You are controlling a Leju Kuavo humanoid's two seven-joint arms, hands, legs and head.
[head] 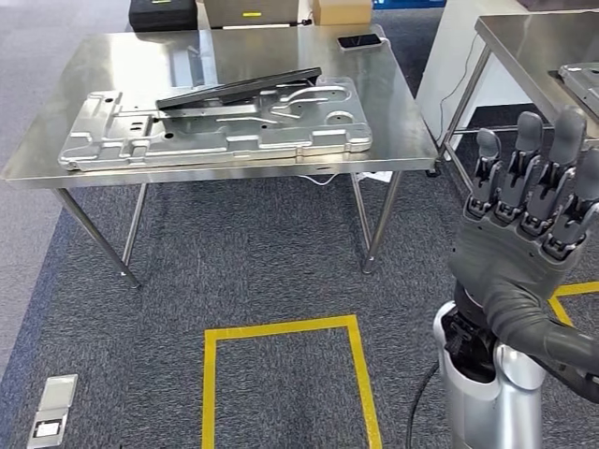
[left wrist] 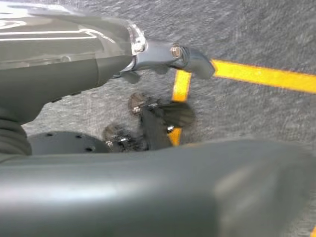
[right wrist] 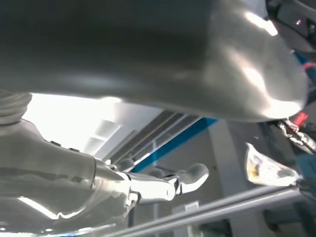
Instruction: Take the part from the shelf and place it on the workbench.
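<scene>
Head view: my right hand is raised, fingers upright, apart, holding nothing. A stamped metal part lies on the tabletop ahead. Left hand hangs floorward; grip unclear. Next, I judge, reach for a shelf part.

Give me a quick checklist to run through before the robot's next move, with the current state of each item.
1. Part on workbench: a large stamped metal part lies flat on the steel workbench. Ok.
2. Part fully supported: its near edge sits close to the table edge, no visible overhang. Ok.
3. Right hand free: raised, fingers apart, holding nothing. Ok.
4. Left hand free: nothing seen in it over the carpet. Ok.
5. Loose items: a black bar rests tilted on the part; phone at the far edge. Not ok.
</scene>
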